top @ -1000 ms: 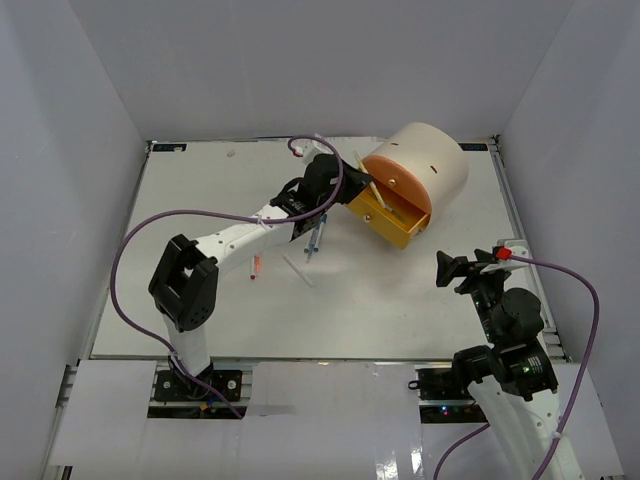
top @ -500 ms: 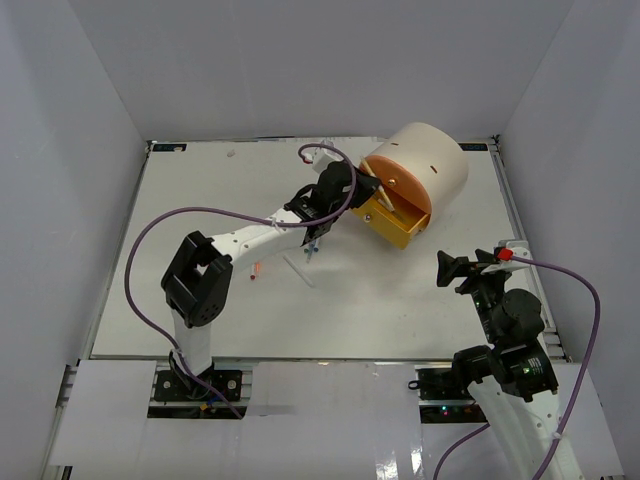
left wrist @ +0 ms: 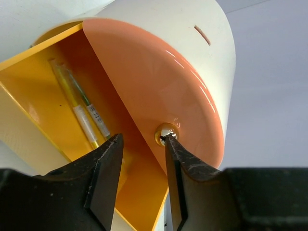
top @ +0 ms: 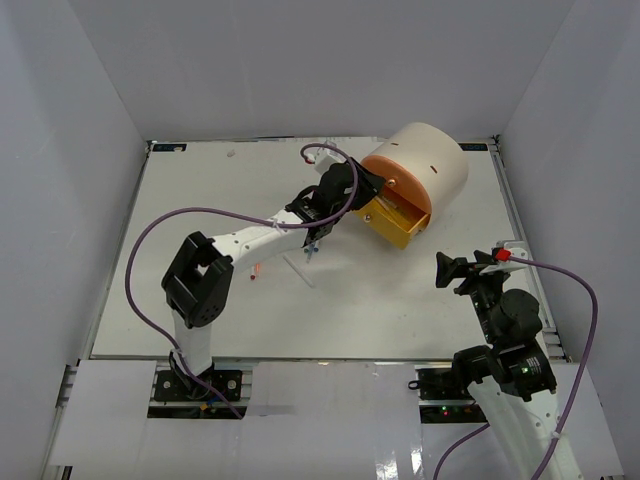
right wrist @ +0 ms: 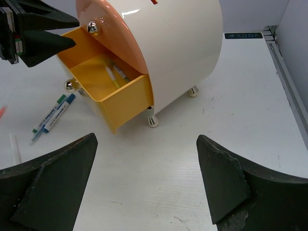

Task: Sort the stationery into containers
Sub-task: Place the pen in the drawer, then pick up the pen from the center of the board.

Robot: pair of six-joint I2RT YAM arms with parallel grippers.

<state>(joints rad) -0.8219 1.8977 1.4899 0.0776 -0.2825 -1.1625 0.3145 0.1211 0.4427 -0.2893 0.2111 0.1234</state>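
Observation:
The containers are drawers in a cream cylindrical organiser (top: pixel 432 160) (right wrist: pixel 183 48). Its yellow drawer (top: pixel 396 224) (right wrist: pixel 120 101) (left wrist: pixel 43 101) is pulled out. Two thin yellow and green pens (left wrist: pixel 82 113) (right wrist: pixel 115 74) lie inside it. My left gripper (top: pixel 365 186) (left wrist: pixel 143 139) (right wrist: pixel 45 29) hovers open just over the drawer, nothing between its fingers. One fingertip sits beside the brass knob (left wrist: pixel 167 131) of the orange-pink front (left wrist: pixel 159 77). A blue and a green marker (top: pixel 313 242) (right wrist: pixel 53 113), a white bar (top: pixel 298 268) and a red pen (top: pixel 256 268) lie on the table. My right gripper (top: pixel 463 266) (right wrist: pixel 147 137) is wide open and empty.
The organiser stands on small white feet (right wrist: pixel 152 118) at the back right of the white table (top: pixel 380 310). A second brass knob (right wrist: pixel 70 85) shows on the front of the yellow drawer. The left arm's purple cable (top: pixel 200 212) loops above the loose stationery. Grey walls enclose the table.
My left gripper moved right to the yellow drawer and opened; the thin pale pen it carried is out of its jaws. The right arm has stayed still.

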